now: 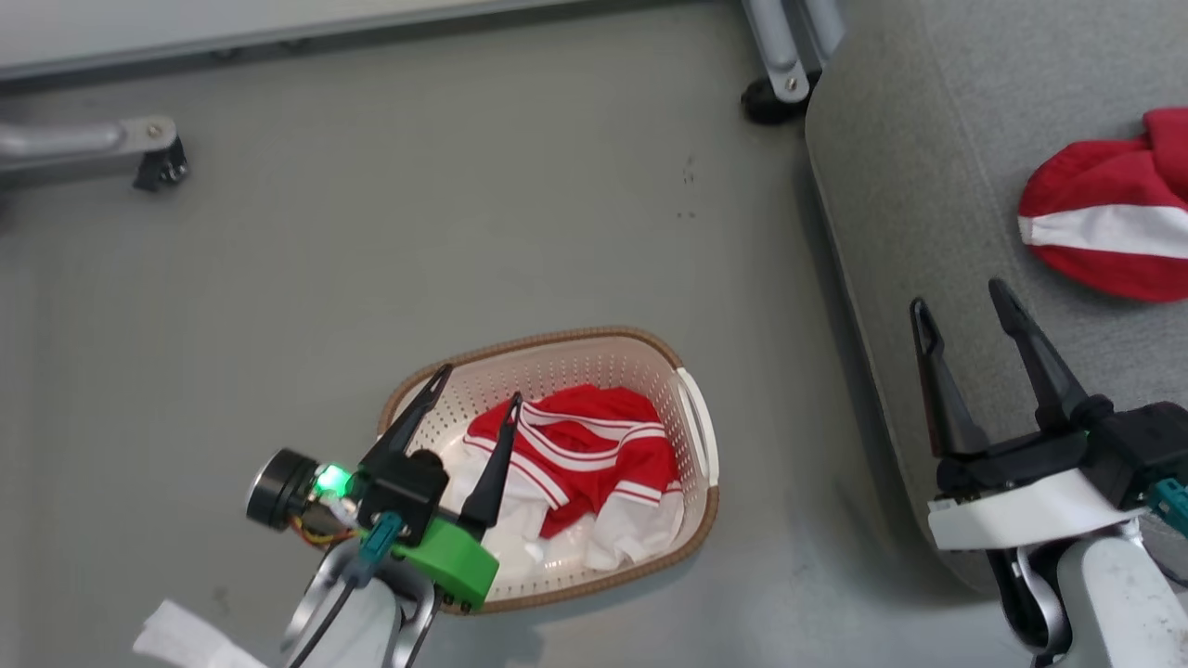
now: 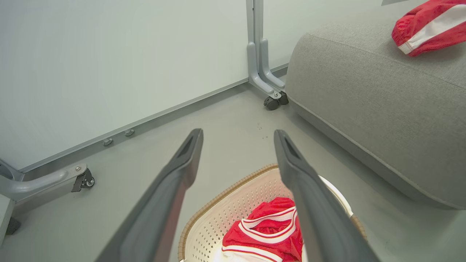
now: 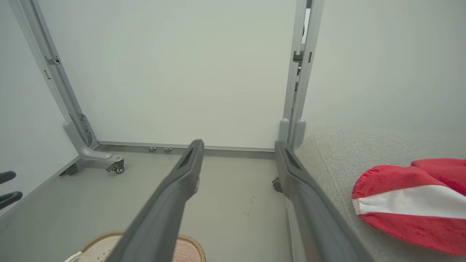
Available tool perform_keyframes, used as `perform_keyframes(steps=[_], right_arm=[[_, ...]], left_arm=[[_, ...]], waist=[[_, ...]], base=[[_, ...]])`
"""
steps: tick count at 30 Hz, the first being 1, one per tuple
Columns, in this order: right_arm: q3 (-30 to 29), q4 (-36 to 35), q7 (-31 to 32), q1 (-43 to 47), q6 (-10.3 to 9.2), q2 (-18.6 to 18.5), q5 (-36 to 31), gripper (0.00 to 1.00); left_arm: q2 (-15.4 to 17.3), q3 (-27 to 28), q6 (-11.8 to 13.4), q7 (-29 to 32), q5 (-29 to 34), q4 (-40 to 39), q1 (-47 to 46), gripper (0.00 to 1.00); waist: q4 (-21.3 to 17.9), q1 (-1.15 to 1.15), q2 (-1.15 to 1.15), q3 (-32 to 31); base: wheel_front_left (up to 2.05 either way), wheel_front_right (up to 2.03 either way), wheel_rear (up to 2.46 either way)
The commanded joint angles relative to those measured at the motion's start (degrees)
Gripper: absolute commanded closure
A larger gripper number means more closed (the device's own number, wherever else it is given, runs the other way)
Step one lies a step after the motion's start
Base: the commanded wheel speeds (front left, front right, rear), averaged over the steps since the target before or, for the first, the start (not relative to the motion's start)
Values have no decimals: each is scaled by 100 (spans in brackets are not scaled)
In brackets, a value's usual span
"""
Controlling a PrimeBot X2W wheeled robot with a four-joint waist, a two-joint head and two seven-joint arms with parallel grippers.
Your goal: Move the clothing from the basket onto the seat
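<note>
Clothing (image 1: pixel 575 445) in basket (image 1: pixel 548 340) | piece (image 1: pixel 1109 218) on seat (image 1: pixel 928 186) | caster leg (image 1: pixel 782 65) beside seat | jaws spread, empty

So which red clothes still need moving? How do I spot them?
Find the big grey seat; on the floor beside it sits a cream basket with a brown rim. The red clothes with thin white stripes lie inside it, unlike the other red piece, already on the seat.

The basket (image 1: pixel 575 369) is perforated matt plastic with a woven-look rim; the clothing (image 1: pixel 594 445) soft cloth; the seat (image 1: pixel 928 186) coarse fabric.
</note>
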Motion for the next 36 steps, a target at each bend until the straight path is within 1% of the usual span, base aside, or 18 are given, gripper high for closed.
perform_keyframes(steps=[1,5,9,11,17,23,27,30,32,36], right_arm=[[-39,-57,0,-169,-8,15,1,0],[-84,-190,0,-483,-8,10,-21,0],[-220,-339,0,-764,-8,40,-17,0],[-273,-413,0,-883,-8,55,-19,0],[-371,-577,0,-1172,-8,44,-37,0],[-256,-694,0,-1378,-8,15,-129,0],[-224,-788,0,-1498,-8,26,-135,0],[-201,-879,0,-1603,-8,22,-128,0],[-173,-1013,0,-1677,-8,-3,-144,0],[-70,-1184,1,-1736,-9,-117,-224,0]], left_arm=[[85,-119,-26,4,55,147,-332,0],[248,-857,-54,2,148,833,-1276,0],[425,-1922,-58,3,-115,1471,-2243,0],[480,-2356,-55,3,-267,1732,-2670,0],[535,-3634,-57,2,-602,2522,-3754,0],[535,-4708,-57,2,-1053,3038,-4455,0],[535,-5206,-58,3,-1324,3348,-4835,0],[481,-5377,-58,3,-1336,3611,-5024,0],[390,-5429,-58,3,-1253,3934,-5160,0],[247,-5433,-58,3,-881,4204,-5359,0]], waist=[[-82,0,0,1264],[-69,0,0,1815],[-46,0,0,2391],[-35,0,0,2637],[-53,0,0,3266],[-141,0,0,3737],[-199,0,0,4013],[-241,0,0,4188],[-266,0,0,4359],[-266,0,0,4539]], base=[[0,0,0],[0,0,0],[0,0,0],[0,0,0],[0,0,0],[0,0,0],[0,0,0],[0,0,0],[0,0,0],[0,0,0]])
